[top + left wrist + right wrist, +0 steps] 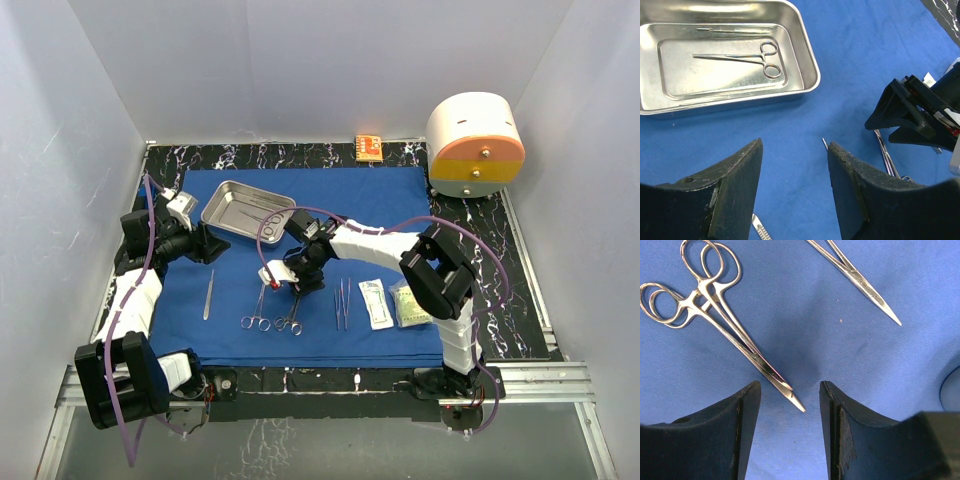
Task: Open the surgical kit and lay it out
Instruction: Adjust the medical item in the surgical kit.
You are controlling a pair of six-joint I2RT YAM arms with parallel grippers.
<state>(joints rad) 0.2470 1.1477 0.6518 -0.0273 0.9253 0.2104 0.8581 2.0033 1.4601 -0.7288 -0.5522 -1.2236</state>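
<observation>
The royal-blue cloth (400,210) lies spread flat on the table. The steel tray (225,222) sits on its far left corner and holds ring-handled forceps (740,57) and a slim instrument (735,31). A scalpel (208,295), three ring-handled forceps (274,312), tweezers (342,303) and two packets (376,303) (410,305) lie in a row near the front. My left gripper (795,142) is open and empty, just in front of the tray (790,95). My right gripper (790,383) is open and empty, low over the tips of the forceps (715,315).
A big cream-and-orange cylinder (476,145) stands at the back right, off the cloth. A small orange box (369,148) lies at the back edge. White walls close in the table on three sides. The right gripper's black body (910,115) shows in the left wrist view.
</observation>
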